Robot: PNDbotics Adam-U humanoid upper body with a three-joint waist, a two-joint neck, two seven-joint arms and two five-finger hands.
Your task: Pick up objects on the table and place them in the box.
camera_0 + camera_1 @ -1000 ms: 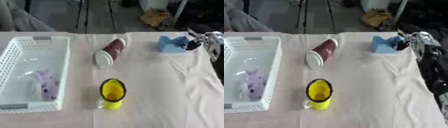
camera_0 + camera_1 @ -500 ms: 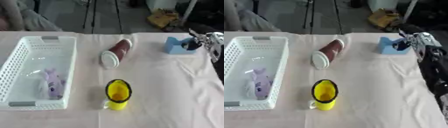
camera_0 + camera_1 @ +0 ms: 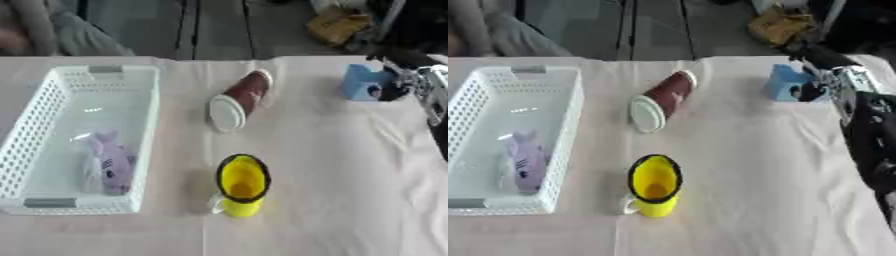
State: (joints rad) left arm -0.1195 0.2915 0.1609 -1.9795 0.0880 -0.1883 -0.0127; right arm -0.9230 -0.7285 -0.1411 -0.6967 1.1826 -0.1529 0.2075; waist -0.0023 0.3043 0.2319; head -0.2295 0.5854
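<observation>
A small blue block (image 3: 785, 84) stands on the cloth at the far right. My right hand (image 3: 826, 88) reaches in from the right edge, its dark fingers (image 3: 386, 92) curled against the block's right side. A brown paper cup (image 3: 240, 99) with a white lid lies on its side at mid-table, lid end toward me. In front of it stands a yellow mug (image 3: 241, 184), upright, handle to its lower left. On the left sits the white mesh box (image 3: 54, 103) with a purple toy fish (image 3: 111, 162) lying inside. My left hand is out of sight.
A pale cloth (image 3: 332, 190) covers the table, with bare room at the front right. My black right forearm (image 3: 877, 145) runs along the right edge. Beyond the far table edge are a dark floor, stand legs and a brown item (image 3: 782, 25).
The whole picture has shifted, so the camera moved; the box now shows more fully. My right hand stays at the blue block. Cup, mug and fish lie as before.
</observation>
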